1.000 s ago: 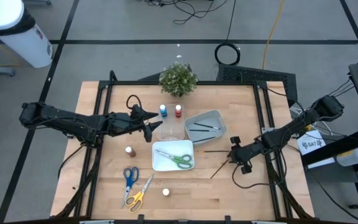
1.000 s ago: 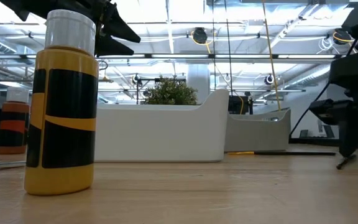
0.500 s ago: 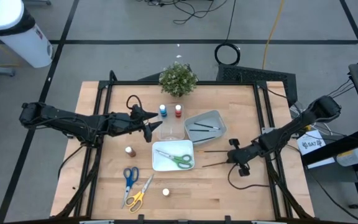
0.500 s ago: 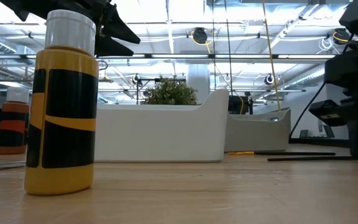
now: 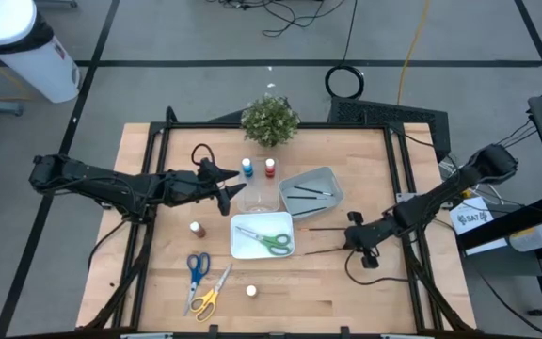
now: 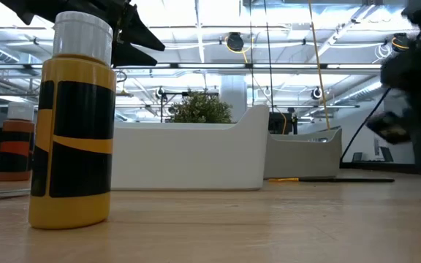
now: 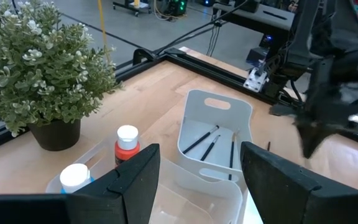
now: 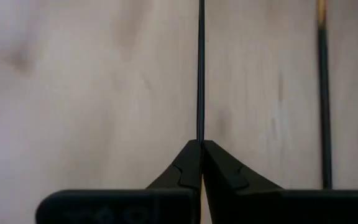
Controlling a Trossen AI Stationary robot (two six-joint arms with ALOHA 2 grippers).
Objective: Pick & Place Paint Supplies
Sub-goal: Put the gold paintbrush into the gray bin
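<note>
Now: right gripper (image 5: 350, 245) pinched shut on a brush (image 8: 201, 68) at the table's (image 5: 346, 292) right side.

Near edge first: a yellow bottle (image 6: 75, 120) stands alone; just left of it lie blue scissors (image 5: 196, 268) and yellow scissors (image 5: 210, 292). Brown bottle (image 5: 197, 229) a little further in. White tray (image 5: 263, 249) holds green scissors (image 5: 269, 241). The held brush runs from the closed fingertips toward that tray; a second brush (image 5: 327, 228) lies parallel just beyond. Left gripper (image 5: 228, 196) hovers with jaws parted, empty, at the clear tray (image 5: 260, 196). Grey tray (image 7: 215, 134) holds three brushes. Blue bottle (image 5: 247, 167) and red bottle (image 5: 270, 167) stand behind; plant (image 5: 270, 120) at the far edge.
</note>
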